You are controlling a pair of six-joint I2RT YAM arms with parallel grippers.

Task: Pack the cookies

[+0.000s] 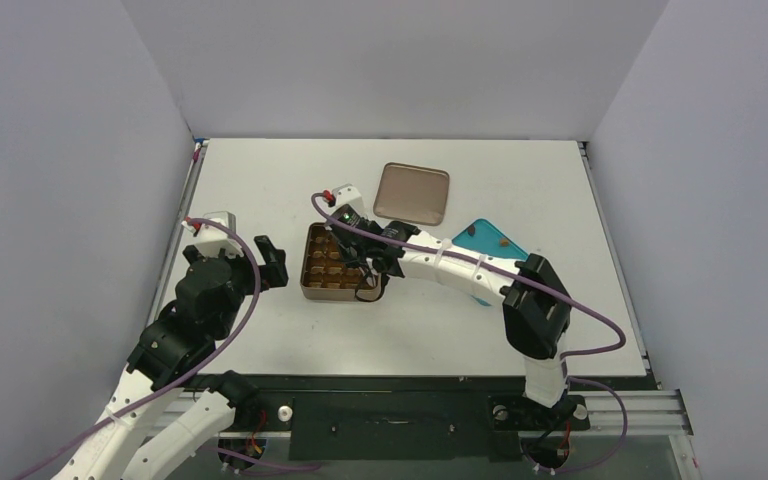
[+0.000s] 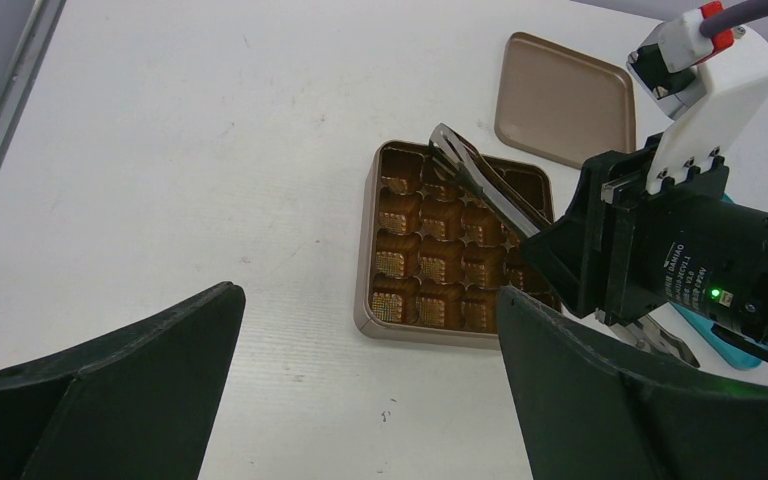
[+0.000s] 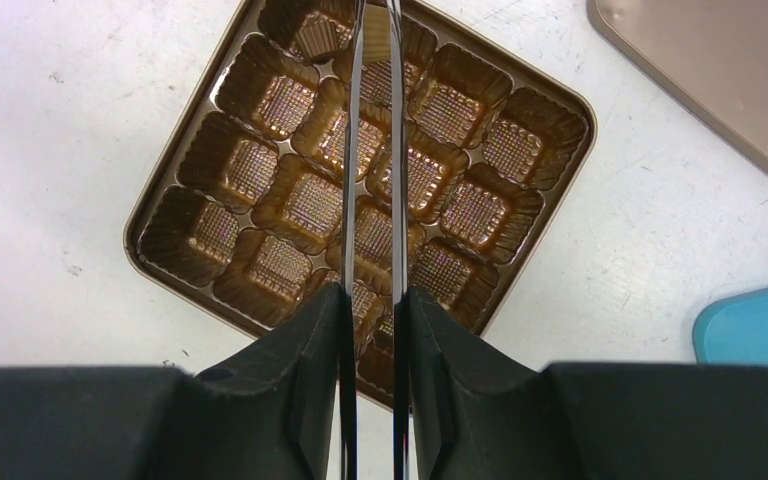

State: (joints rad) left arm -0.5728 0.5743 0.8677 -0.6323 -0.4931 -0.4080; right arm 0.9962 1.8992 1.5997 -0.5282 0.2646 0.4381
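Left claw (image 1: 273, 263) is hovering just left of the gridded brown tin (image 1: 332, 294), above the white table (image 1: 260, 180). Its two dark fingers (image 2: 140, 390) are standing wide apart with nothing between them, and its wrist view is looking across at the tin from that side. That tin is sitting uncovered on the table, its gold cups lying in rows of four. Right claw (image 3: 372, 298) is hanging over the tin's right side, as the top view shows it, and is clamping a pair of metal tongs (image 2: 460, 155). Its fingers are pressing on the outsides of the two thin blades, which are running side by side with a narrow gap between them. The blades are reaching across the tin and ending over its far row of cups; whether they are touching a cup I cannot tell. Behind the tin and to its right, a flat brown lid (image 1: 412, 192) is lying on the table, near the tin but apart from it. Farther right of the tin, a teal plate (image 1: 482, 243) is showing from under the right arm (image 1: 460, 270). Two brown cookie bits are resting on it, well apart from the tin. That arm is hiding the rest of the plate.
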